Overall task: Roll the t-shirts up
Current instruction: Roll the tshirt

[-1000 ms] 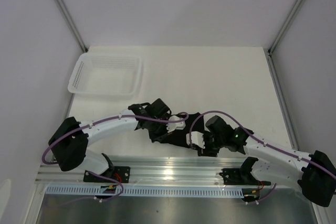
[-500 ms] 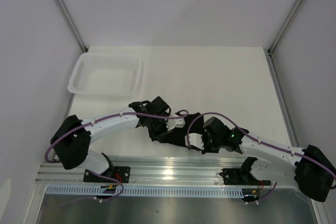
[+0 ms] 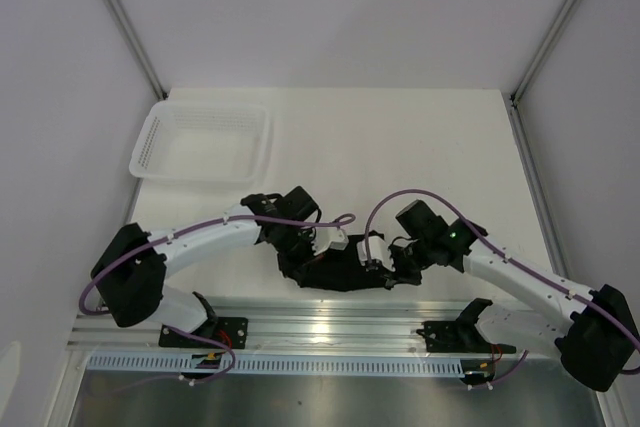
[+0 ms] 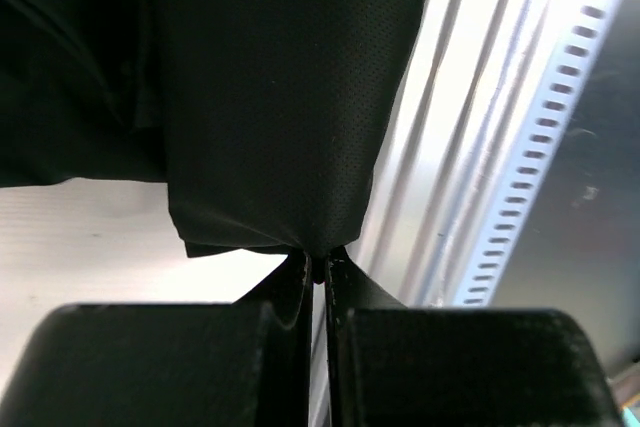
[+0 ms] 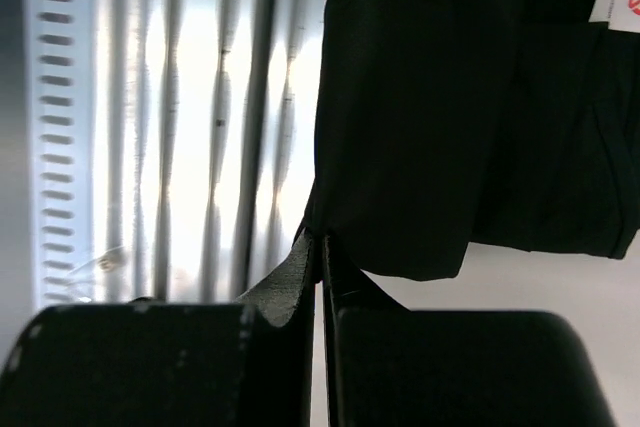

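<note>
Left end effector (image 4: 318, 269) and right end effector (image 5: 320, 244): each clenched on an edge of the black soft-fabric t-shirt (image 3: 335, 272), bunched between them, well apart from the white plastic mesh basket (image 3: 203, 142), on its arm-base side. Progress, judged: gathered narrow, roll unfinished.

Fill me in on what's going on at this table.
Both arms are working on one black t-shirt, bunched at the near edge of the table. The left claw is shut on a folded edge of it, and the right claw pinches another edge from the other side. A white basket sits at the far left, apart from it.
</note>
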